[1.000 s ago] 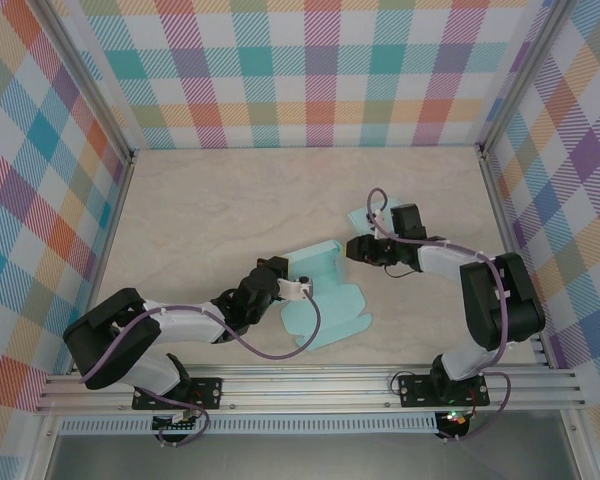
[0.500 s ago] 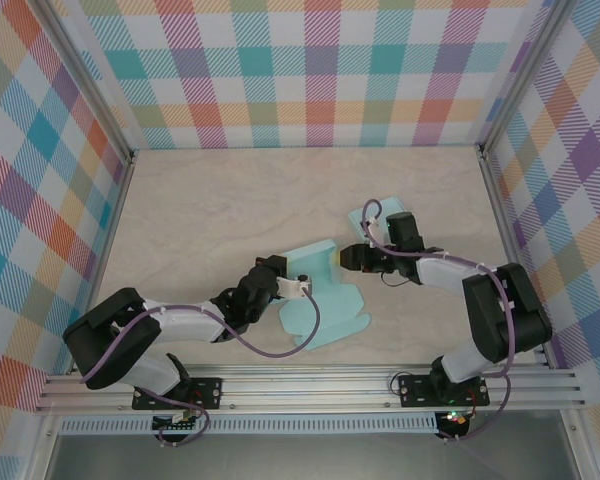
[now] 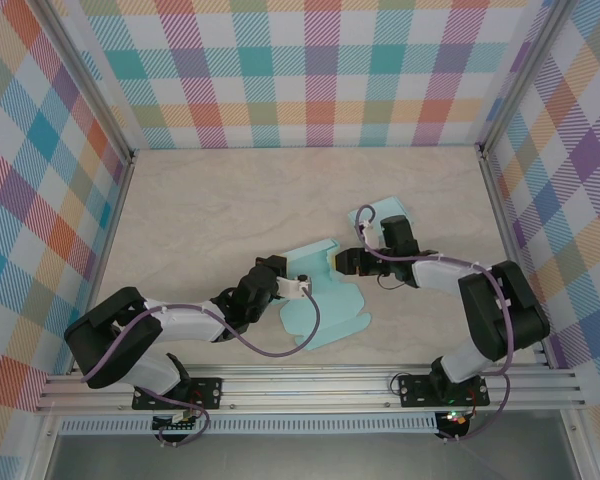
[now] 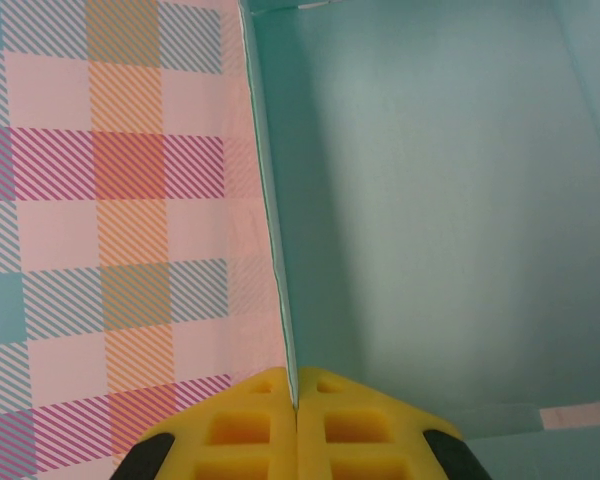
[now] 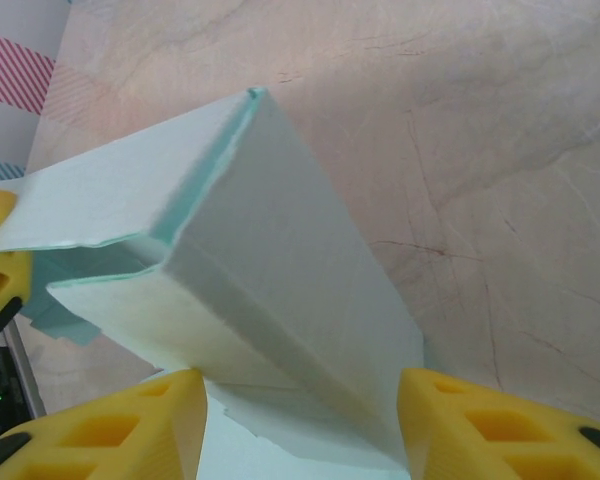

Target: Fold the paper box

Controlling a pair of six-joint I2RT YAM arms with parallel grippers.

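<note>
Left gripper clenched on the thin wall edge of the teal paper box. Right gripper released, jaws apart, straddling the box's raised corner.

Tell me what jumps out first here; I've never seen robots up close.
The bright checked walls around the pale table grab you first. Then, mid-table, comes a mint-green paper box, half folded. The left gripper is clamped shut on one thin panel edge, while the right gripper straddles a raised wall of the box with its yellow jaws apart.
</note>
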